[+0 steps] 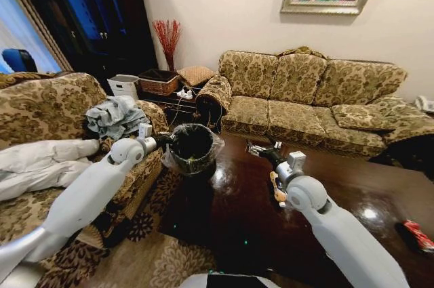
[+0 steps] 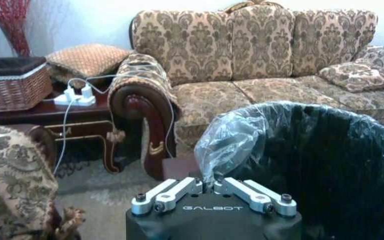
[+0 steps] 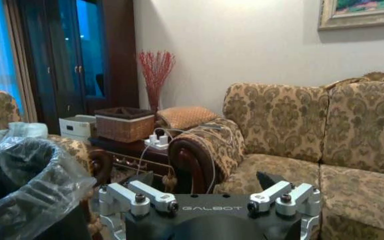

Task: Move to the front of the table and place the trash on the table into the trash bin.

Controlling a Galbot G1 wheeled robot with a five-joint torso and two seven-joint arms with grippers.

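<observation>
Apparently the left gripper [image 1: 165,140] is pinched together on the liner rim of the trash bin [image 1: 192,147] at frame centre to steady it, while the right gripper [image 1: 256,148], fingers apart, hangs over the table [image 1: 352,186], whose red can [image 1: 415,234] lies lower right.

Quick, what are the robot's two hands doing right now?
Left gripper: shut on the trash bin liner.
Right gripper: open, holding nothing.
</observation>
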